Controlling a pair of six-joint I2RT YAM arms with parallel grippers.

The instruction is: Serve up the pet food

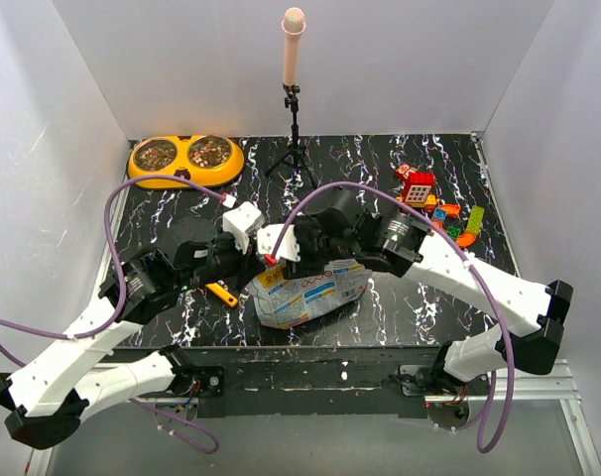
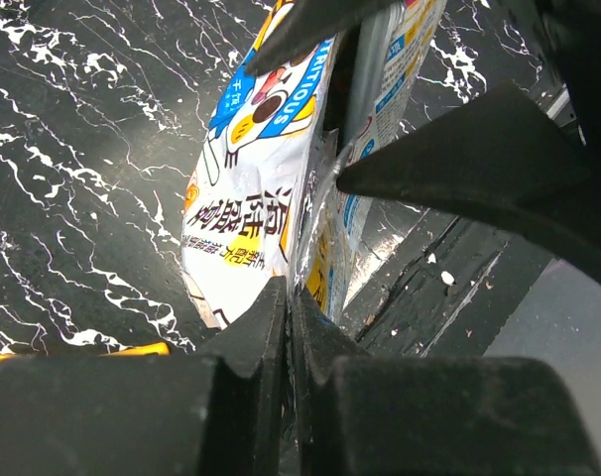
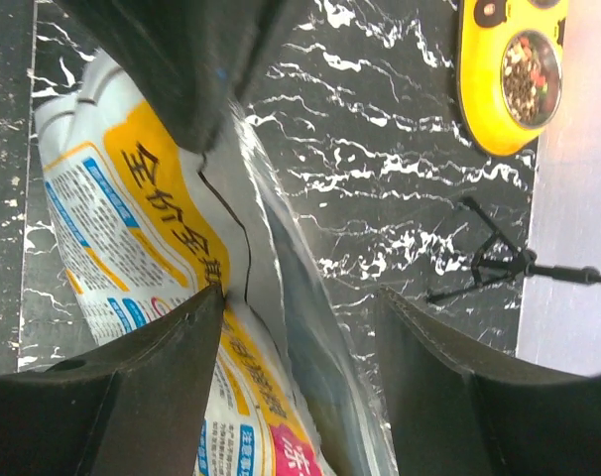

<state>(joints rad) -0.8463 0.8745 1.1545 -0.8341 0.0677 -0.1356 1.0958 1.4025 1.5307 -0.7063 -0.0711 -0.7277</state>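
I see the black table (image 1: 380, 169), a hard slab veined in white, bare in the middle so the arms have room to work. At its near edge sits the bag (image 1: 305, 293), crinkly white film with blue, yellow and magenta print and a silvery inner lining, slumped on its side with its mouth towards the arms. My left gripper (image 2: 286, 317) has its jaws closed flat on the thin edge of that mouth, I judge to keep it from flopping shut. My right gripper (image 3: 300, 297) stands with jaws wide either side of the opposite lip, gripping nothing, so the bag hangs on one pinch only. At the far left is the bowl (image 1: 185, 161), glossy orange plastic with two round steel cups, set well apart from the bag. A thin black stand (image 1: 296, 149) with a pale rod rises at the far middle, and toy bricks (image 1: 434, 203) cluster far right. The small yellow-orange scoop (image 1: 221, 294) lies just left of the bag. The pet food (image 1: 209, 151), tiny brown and tan pellets, already shows in both cups; I suppose the rest is in the bag.
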